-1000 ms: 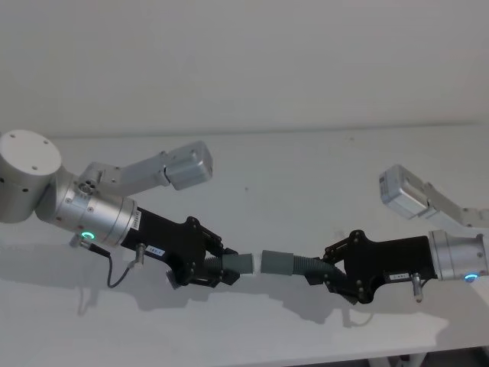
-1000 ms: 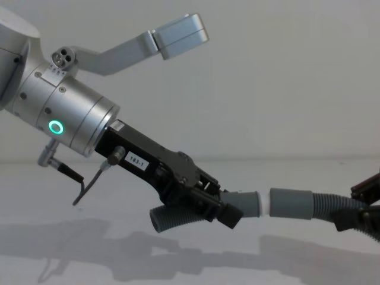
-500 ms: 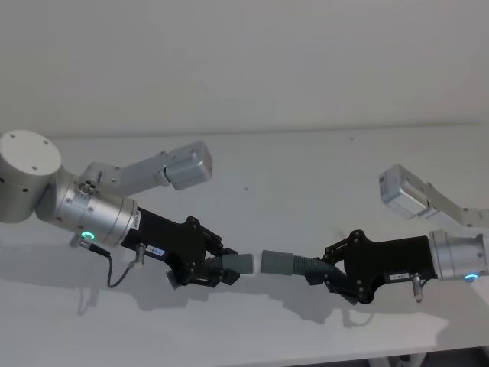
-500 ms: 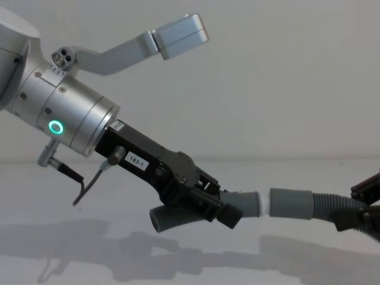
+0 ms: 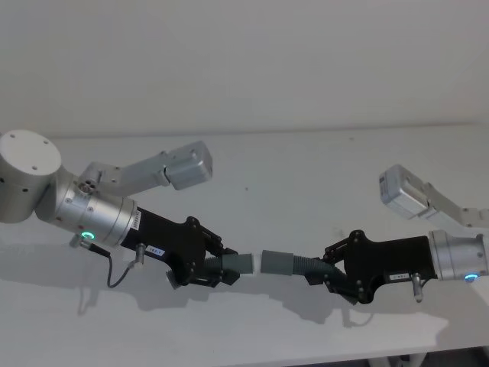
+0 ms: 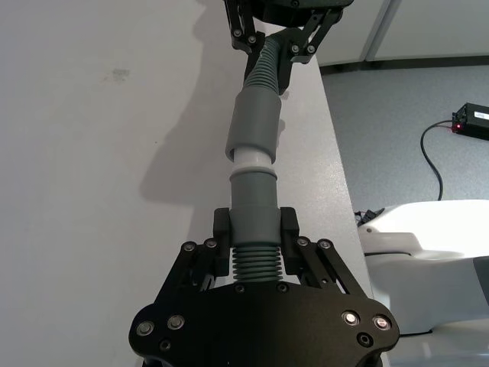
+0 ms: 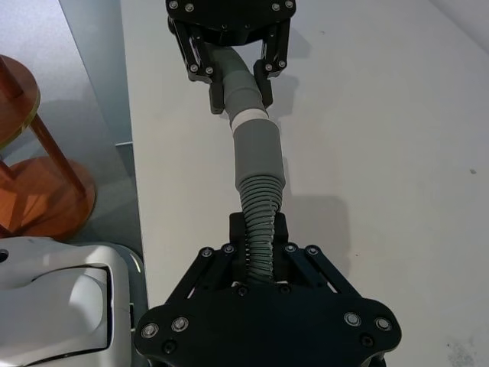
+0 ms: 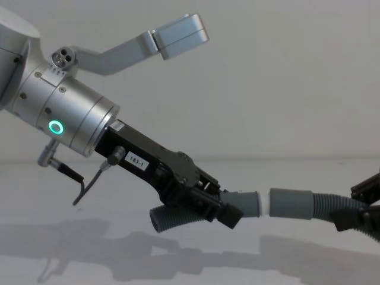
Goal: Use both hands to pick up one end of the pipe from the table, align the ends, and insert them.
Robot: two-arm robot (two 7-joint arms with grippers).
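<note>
Above the plain white table (image 5: 306,168), my left black gripper (image 5: 223,267) clamps the ribbed dark grey hose with the narrow white-tipped cuff (image 8: 252,203). My right black gripper (image 5: 325,273) clamps the hose with the wider grey socket (image 8: 291,203). The white tip just meets the socket.

Beyond the far edge of the white table (image 5: 306,160) I saw a plain pale wall (image 5: 244,61) with nothing on it. My left wrist camera looked past the table edge to a grey floor (image 6: 412,130), where a black cable (image 6: 432,157) ran to a small black box (image 6: 474,121) with a red light. My right wrist camera caught a round wooden stool (image 7: 34,145) standing beside a grey panel (image 7: 95,69).
</note>
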